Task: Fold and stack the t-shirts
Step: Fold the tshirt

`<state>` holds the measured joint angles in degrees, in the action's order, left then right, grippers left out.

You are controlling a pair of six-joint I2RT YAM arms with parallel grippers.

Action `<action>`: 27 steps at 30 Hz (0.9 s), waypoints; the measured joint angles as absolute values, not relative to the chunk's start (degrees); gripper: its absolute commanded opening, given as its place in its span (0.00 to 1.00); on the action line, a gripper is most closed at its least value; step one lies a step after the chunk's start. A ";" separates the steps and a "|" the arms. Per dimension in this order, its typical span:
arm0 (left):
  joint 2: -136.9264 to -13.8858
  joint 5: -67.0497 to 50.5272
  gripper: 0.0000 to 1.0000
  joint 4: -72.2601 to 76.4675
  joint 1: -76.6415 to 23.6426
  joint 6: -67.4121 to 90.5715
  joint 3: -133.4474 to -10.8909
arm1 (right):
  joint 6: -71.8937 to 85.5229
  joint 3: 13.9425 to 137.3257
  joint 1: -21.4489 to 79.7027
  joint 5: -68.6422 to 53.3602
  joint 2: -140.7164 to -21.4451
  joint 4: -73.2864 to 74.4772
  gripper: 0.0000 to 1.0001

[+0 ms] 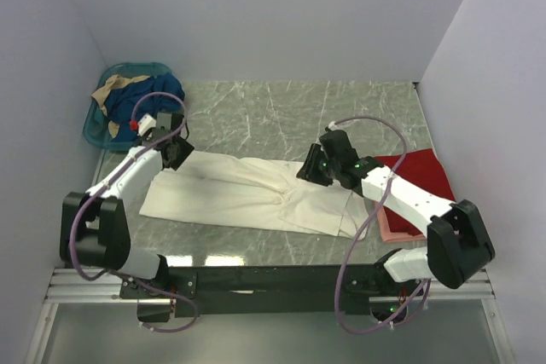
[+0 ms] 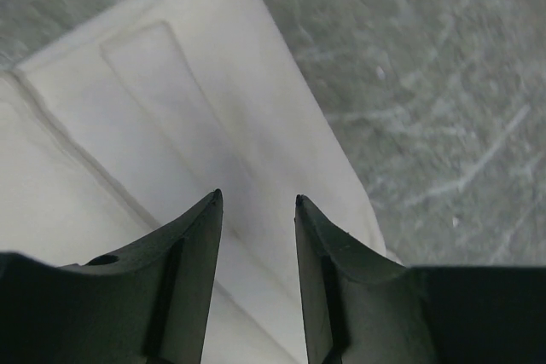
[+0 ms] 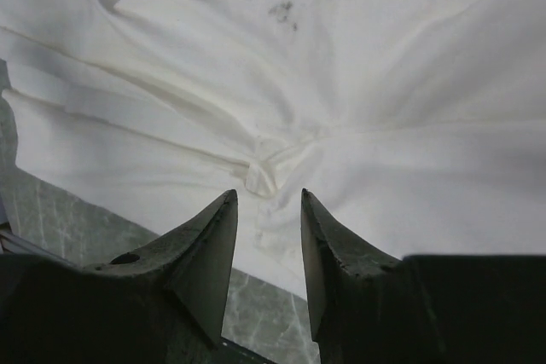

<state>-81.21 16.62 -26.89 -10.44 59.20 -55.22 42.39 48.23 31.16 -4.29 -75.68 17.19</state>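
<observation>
Cream-white tee (image 1: pixel 247 193) lies flat on the marble worktop (image 1: pixel 281 108), folded lengthwise into a long strip running left to right btwn the two arms. Left fingers (image 2: pixel 209 219) hang just over its left end, parted w/ a clear gap & nothing btwn them; wrist view shows smooth cloth w/ a stitched hem edge below, bare worktop to the right. Right fingers (image 3: pixel 223 223) hover over the strip's right part, also parted & gripping nothing; just ahead of the tips the cloth bunches into a small pucker (image 3: pixel 263 172), w/ a faint dark smudge (image 3: pixel 283 13) farther off. Red tee (image 1: pixel 422 172) sits folded at far right, under the right arm, on top of a pink tee (image 1: pixel 397 229) whose edge shows. Teal basket (image 1: pixel 94 134) at back left holds blue & tan cloth.
</observation>
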 measured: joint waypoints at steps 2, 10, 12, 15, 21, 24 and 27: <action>-83.96 17.28 0.45 -27.70 -7.66 60.60 -56.71 | 41.60 48.34 31.20 -4.82 -77.67 16.16 0.43; -94.74 21.39 0.44 -30.46 -3.03 63.72 -63.96 | 39.13 48.34 31.24 -7.20 -80.12 13.80 0.43; -97.08 22.22 0.44 -30.81 -3.05 64.20 -65.63 | 38.65 48.34 31.24 -7.73 -80.49 13.08 0.42; -99.74 23.59 0.44 -31.40 -3.07 65.32 -66.72 | 38.06 48.34 31.24 -8.51 -81.43 12.64 0.42; -102.00 26.48 0.43 -33.47 -3.07 66.70 -66.87 | 37.60 48.34 31.24 -9.80 -83.35 11.99 0.42; -103.20 27.55 0.43 -34.09 -3.07 66.98 -66.89 | 37.56 48.34 31.24 -10.17 -83.72 11.57 0.42; -103.94 28.18 0.41 -34.72 -3.09 67.18 -66.89 | 37.52 48.34 31.24 -10.24 -83.74 11.44 0.42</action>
<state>-103.94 28.18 -34.72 -3.09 67.18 -66.89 37.52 48.34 31.24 -10.24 -83.74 11.44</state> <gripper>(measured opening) 0.422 0.424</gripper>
